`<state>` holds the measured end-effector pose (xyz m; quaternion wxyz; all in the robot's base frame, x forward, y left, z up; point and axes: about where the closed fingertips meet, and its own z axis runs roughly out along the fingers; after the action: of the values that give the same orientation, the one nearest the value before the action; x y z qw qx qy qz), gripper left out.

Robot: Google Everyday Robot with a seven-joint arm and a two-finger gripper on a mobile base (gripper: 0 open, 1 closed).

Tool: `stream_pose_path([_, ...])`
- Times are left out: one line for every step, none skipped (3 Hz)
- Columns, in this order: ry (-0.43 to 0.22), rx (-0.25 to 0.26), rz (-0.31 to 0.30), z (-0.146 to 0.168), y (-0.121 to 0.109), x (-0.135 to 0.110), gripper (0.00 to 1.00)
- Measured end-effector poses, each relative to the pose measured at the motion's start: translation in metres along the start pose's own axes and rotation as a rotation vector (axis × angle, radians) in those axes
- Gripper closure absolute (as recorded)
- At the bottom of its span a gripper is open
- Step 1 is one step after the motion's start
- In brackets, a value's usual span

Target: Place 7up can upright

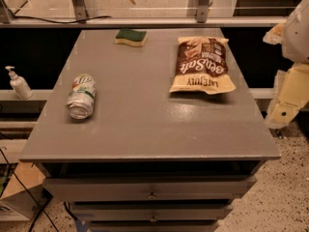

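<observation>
The 7up can [81, 96] lies on its side on the left part of the grey cabinet top [145, 120], with one shiny metal end facing the front. Its silver-and-white side with green lettering faces up. My arm hangs at the right edge of the view, off the cabinet's right side. My gripper [286, 102] is there, cream-coloured, well apart from the can and holding nothing that I can see.
A brown snack bag [201, 65] lies flat at the back right. A green-and-yellow sponge [131, 36] lies at the back middle. A soap dispenser [18, 82] stands on a ledge to the left. Drawers [152, 192] sit below the top.
</observation>
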<state>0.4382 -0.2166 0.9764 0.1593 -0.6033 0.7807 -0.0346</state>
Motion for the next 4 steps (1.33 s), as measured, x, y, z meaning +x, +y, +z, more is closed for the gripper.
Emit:
stream_pose_path([-0.001,0.003,0.001,-0.001,0.0,0.0,0.0])
stream_pose_path([-0.067,0.001,0.106,-0.003,-0.009,-0.006,0.0])
stream_pose_path([-0.178,-0.017,0.226,-0.002,-0.019,-0.034,0.0])
stream_pose_path([-0.294,-0.093,0.294,0.008,-0.018,-0.08,0.0])
